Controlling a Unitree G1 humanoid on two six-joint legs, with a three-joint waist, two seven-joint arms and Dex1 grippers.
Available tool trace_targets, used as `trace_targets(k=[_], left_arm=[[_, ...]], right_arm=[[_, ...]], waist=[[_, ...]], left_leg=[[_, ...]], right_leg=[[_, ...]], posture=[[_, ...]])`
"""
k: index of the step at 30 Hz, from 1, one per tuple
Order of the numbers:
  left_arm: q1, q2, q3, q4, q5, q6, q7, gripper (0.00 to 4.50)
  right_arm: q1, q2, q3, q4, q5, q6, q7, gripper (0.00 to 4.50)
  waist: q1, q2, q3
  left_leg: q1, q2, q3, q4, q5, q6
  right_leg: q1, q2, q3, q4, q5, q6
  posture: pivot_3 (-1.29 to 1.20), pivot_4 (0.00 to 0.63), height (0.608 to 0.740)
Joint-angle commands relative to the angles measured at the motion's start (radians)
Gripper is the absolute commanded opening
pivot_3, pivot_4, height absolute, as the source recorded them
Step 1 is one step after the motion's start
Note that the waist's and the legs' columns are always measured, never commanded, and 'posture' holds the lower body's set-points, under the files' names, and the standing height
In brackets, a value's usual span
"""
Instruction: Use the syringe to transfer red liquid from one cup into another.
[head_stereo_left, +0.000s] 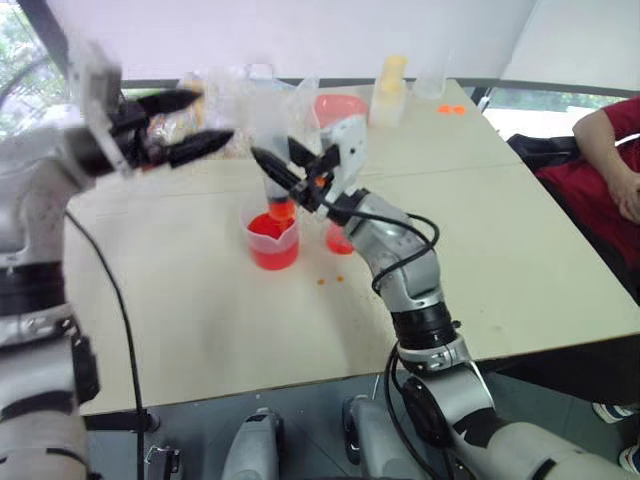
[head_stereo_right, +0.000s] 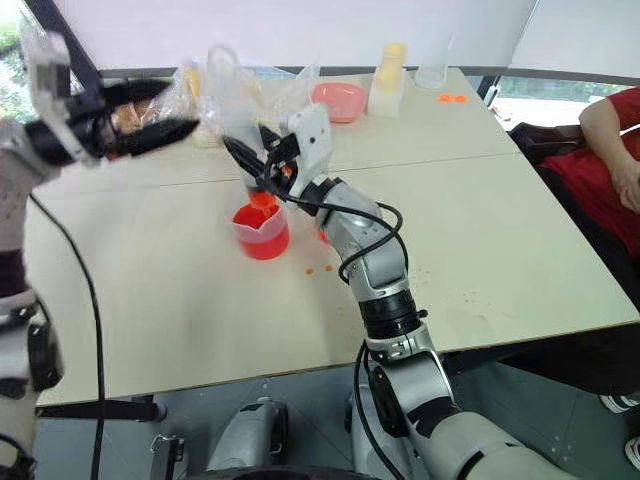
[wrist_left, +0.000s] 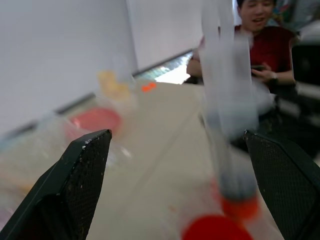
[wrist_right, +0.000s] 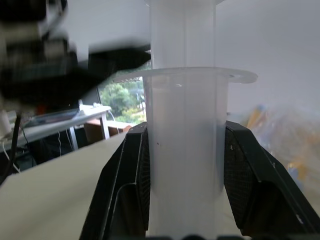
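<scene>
right gripper (wrist_right: 185, 165) clamping syringe (wrist_right: 184, 130), left gripper (head_stereo_left: 185, 125) agape

Far end of bench (head_stereo_left: 520, 260): pink dish (head_stereo_right: 338, 100), pale yellow-capped bottle (head_stereo_right: 388, 78), crumpled clear bags (head_stereo_right: 215, 85). Person in red (head_stereo_right: 600, 150) seated alongside.

- Pale beige table (head_stereo_left: 520, 260), two tops butted, seam running across.
- White wall (head_stereo_left: 300, 30) behind the far edge, low window strip below it.
- Greenery outside the window (head_stereo_left: 20, 60) at far left.
- Grey floor (head_stereo_left: 190, 430) under the near table edge.
- Person in red (head_stereo_left: 600, 170) seated at right.
- Even daylight.
</scene>
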Motion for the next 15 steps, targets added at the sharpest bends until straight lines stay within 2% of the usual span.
trace_targets(k=[1,5,9,15], left_arm=[[0.138,0.046,0.076,-0.150,-0.047,0.044,0.017,4.43],[0.195,0.005,0.141,-0.190,-0.083,0.052,0.126,4.43],[0.215,-0.017,0.153,-0.226,-0.107,0.050,0.171,4.43],[0.174,-0.021,0.122,-0.237,-0.141,0.044,0.182,4.43]], right_arm=[[-0.027,0.014,-0.003,-0.007,0.016,-0.029,-0.013,1.40],[-0.041,0.019,-0.013,0.019,0.025,-0.042,-0.018,1.40],[-0.076,0.018,-0.051,0.035,0.059,-0.025,-0.032,1.40],[-0.130,-0.102,-0.142,-0.041,0.122,0.069,-0.061,1.40]], waist=[[-0.003,0.000,0.000],[0.012,0.000,0.000],[0.018,0.000,0.000],[0.020,0.000,0.000]], left_leg=[[0.000,0.000,0.000,0.000,0.000,0.000],[0.000,0.000,0.000,0.000,0.000,-0.001],[0.000,-0.001,0.001,0.001,0.001,-0.001],[0.000,-0.001,0.001,0.000,0.001,-0.002]], right_leg=[[0.000,0.000,0.000,0.000,0.000,0.000],[0.000,-0.001,0.000,0.000,0.000,0.000],[0.001,-0.001,0.000,0.000,0.000,0.000],[0.001,-0.002,0.000,0.000,0.000,0.000]], posture=[[0.00,0.150,0.740],[0.00,0.150,0.740],[0.00,0.150,0.740],[0.00,0.150,0.740]])
